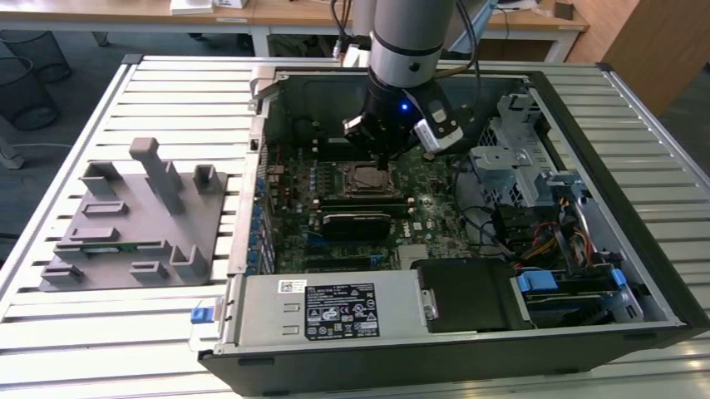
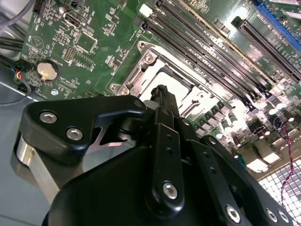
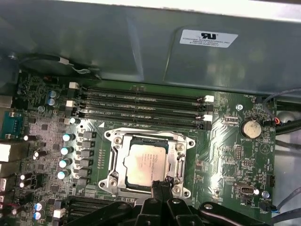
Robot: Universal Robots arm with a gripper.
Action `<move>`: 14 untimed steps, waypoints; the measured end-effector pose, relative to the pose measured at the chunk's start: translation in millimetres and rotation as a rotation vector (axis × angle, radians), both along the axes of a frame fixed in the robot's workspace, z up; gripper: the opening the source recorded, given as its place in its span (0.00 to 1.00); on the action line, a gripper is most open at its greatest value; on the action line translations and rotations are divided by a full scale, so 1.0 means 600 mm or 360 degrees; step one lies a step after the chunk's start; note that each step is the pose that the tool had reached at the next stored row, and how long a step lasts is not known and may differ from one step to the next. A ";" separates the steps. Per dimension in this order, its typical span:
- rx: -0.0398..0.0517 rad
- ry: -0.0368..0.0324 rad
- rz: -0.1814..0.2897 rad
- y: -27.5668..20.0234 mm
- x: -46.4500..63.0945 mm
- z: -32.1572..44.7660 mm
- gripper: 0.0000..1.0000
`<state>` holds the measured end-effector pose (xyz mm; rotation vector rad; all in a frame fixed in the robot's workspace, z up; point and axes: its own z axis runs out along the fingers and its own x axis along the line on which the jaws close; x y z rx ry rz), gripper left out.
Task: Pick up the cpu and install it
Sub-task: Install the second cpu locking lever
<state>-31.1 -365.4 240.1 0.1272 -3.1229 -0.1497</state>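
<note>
Cpu (image 3: 145,163) seated in socket frame (image 3: 178,155), lower centre of first wrist view; hand (image 3: 161,184) pinched closed, empty, at its near edge. White label (image 3: 208,38) upper right, print unread. Memory slots (image 3: 141,106) just beyond.

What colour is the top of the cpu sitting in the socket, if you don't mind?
Shiny silver-grey, seen best in the first wrist view: the cpu.

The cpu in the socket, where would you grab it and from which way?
The cpu lies flat inside the socket frame, shiny top up, and the frame walls off its sides. Probably best to come straight down from above and pinch two opposite edges of its thin rim. The end effector hangs at its edge.
</note>
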 end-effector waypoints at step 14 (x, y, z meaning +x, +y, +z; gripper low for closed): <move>0.0000 0.0000 0.0000 -0.0086 -0.002 0.017 0.11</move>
